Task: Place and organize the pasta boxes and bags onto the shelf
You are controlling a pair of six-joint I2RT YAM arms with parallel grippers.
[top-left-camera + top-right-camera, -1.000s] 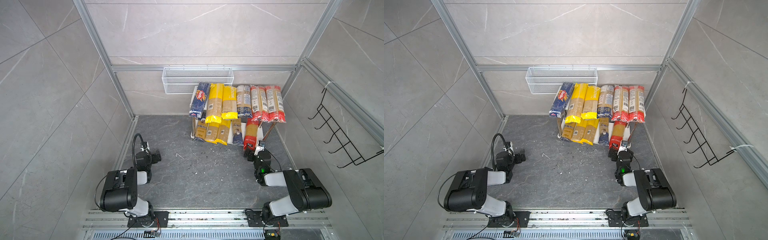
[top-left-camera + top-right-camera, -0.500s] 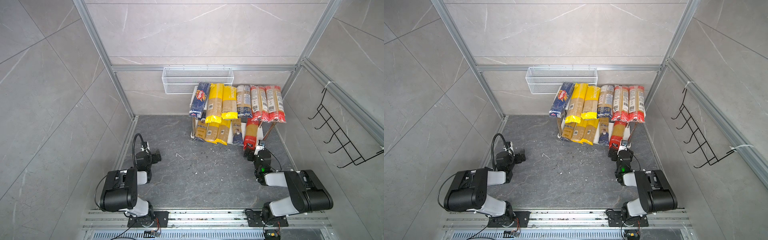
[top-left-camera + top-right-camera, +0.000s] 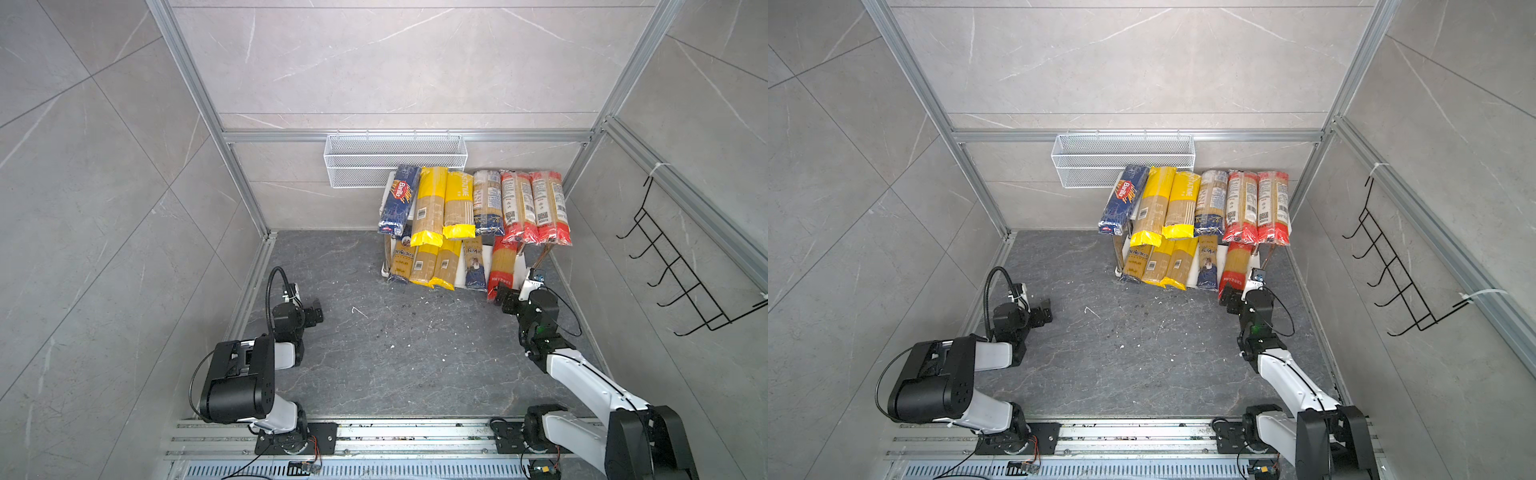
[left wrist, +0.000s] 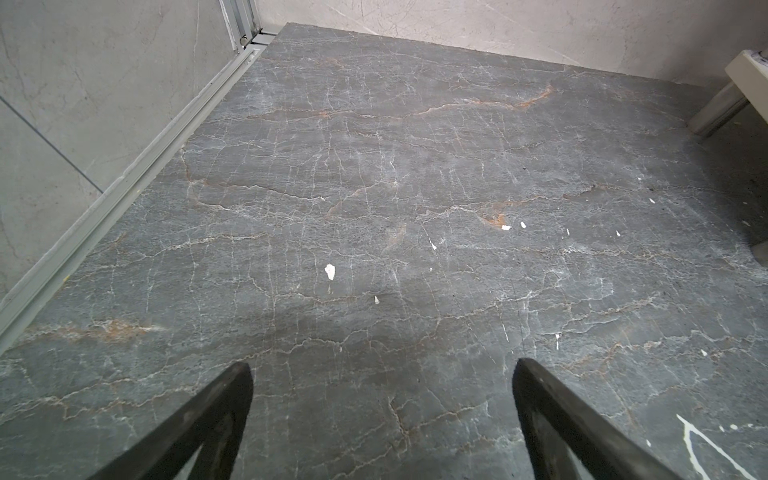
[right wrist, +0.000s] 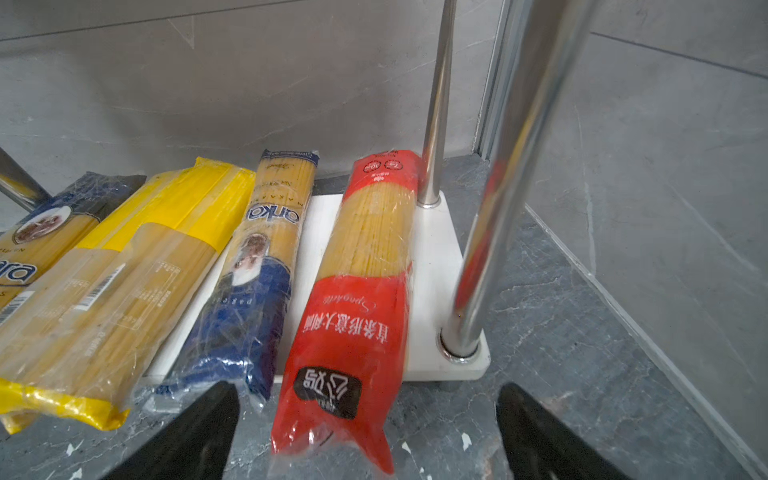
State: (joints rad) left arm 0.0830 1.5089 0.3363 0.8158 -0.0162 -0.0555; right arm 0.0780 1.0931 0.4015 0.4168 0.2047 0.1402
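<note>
The shelf (image 3: 459,270) (image 3: 1191,274) stands at the back right, and pasta packs fill both tiers. On the upper tier lie a blue Barilla box (image 3: 398,199), two yellow bags (image 3: 432,205), a navy-ended bag (image 3: 487,201) and two red-ended bags (image 3: 517,205). The lower board (image 5: 440,249) carries several packs, with a red pack (image 3: 503,266) (image 5: 365,266) at its right end. That pack's near end overhangs the board. My right gripper (image 3: 505,301) (image 3: 1227,300) (image 5: 366,385) is open around that end without touching it. My left gripper (image 3: 318,313) (image 3: 1047,313) (image 4: 382,365) is open and empty over bare floor at the left.
A white wire basket (image 3: 395,160) hangs on the back wall just above the shelf. A black hook rack (image 3: 681,270) is on the right wall. A chrome shelf leg (image 5: 498,208) rises close by my right gripper. Crumbs dot the dark stone floor (image 3: 395,332).
The right arm's elbow has dropped back toward the front rail while its gripper stays at the red pack's end. The left arm has not moved.
</note>
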